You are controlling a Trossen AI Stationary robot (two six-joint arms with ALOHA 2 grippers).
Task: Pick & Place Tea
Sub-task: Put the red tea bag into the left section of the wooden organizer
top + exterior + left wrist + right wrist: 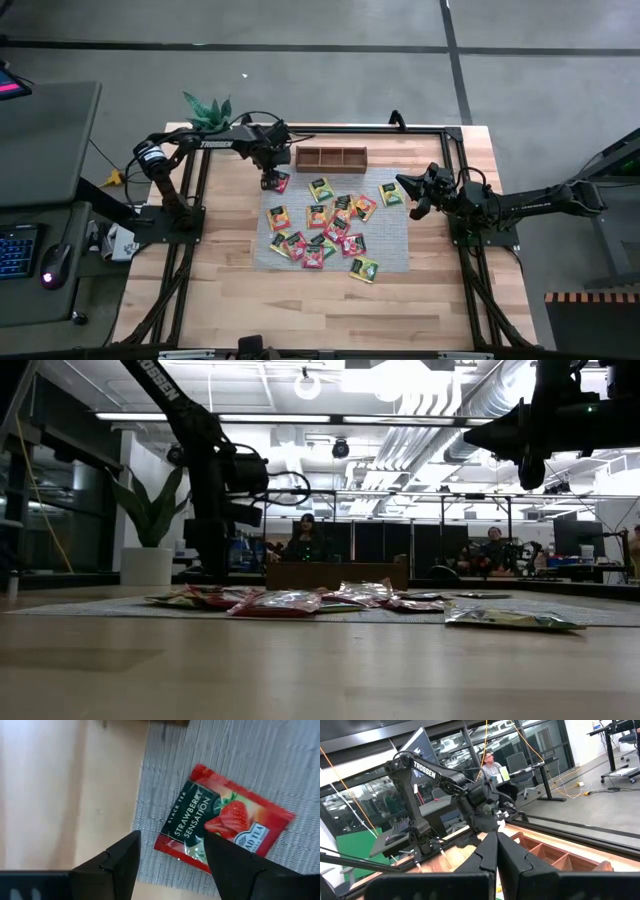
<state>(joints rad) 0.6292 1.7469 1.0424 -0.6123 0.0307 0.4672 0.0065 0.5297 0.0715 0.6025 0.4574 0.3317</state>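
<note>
Tea sachets scattered on mat; left pincer released, right pincer clenched.

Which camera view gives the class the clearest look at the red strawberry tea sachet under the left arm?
The left wrist view: the strawberry sachet fills it, label readable, lying on the grey mat past the left gripper and its open fingers. The high view shows a small red patch. In the low view I cannot single it out; the right wrist view misses it.

Wooden table under grey woven mat, wooden tray, potted plant.
</note>
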